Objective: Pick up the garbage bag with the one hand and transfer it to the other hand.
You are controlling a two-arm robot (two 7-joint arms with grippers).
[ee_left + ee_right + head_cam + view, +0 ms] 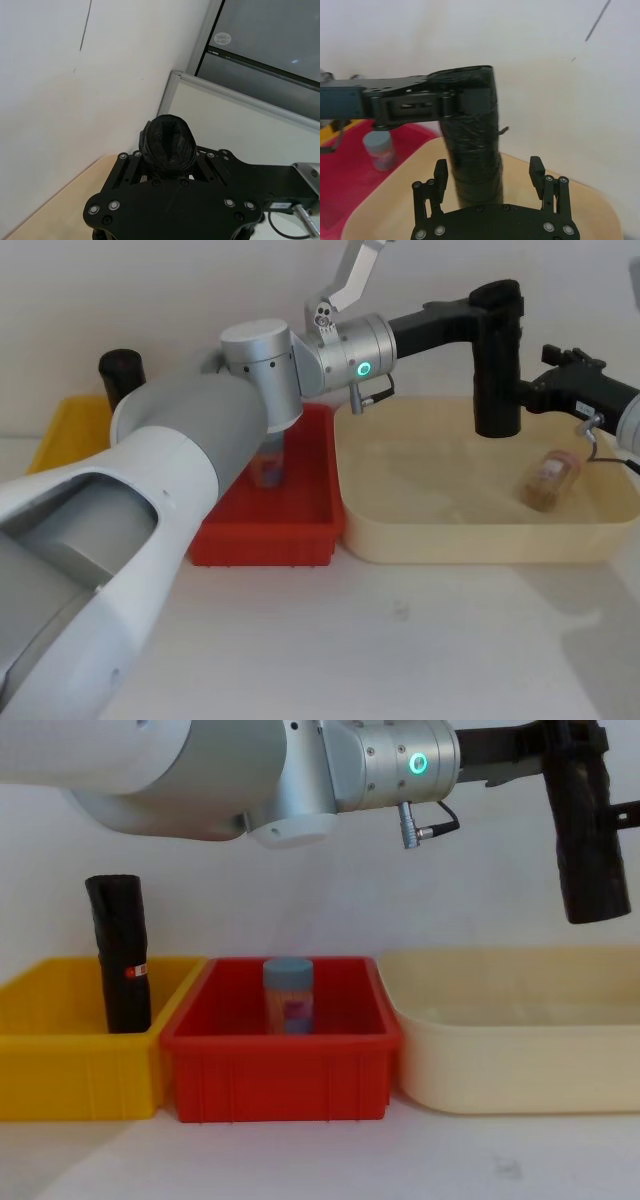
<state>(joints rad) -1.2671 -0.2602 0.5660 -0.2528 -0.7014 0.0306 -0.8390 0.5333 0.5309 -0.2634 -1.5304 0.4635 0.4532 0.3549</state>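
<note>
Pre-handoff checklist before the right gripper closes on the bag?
1. Left gripper shut on bag near its top: ok.
2. Bag hangs upright above the cream tray, clear of it: ok.
3. Right gripper open: ok; a finger on each side of the bag's lower part: not yet.
4. Right fingers touching the bag: cannot tell.
5. Jar lying in the tray is clear of the bag: ok.
6. Second roll stands in the yellow bin, out of the way: ok.
</note>
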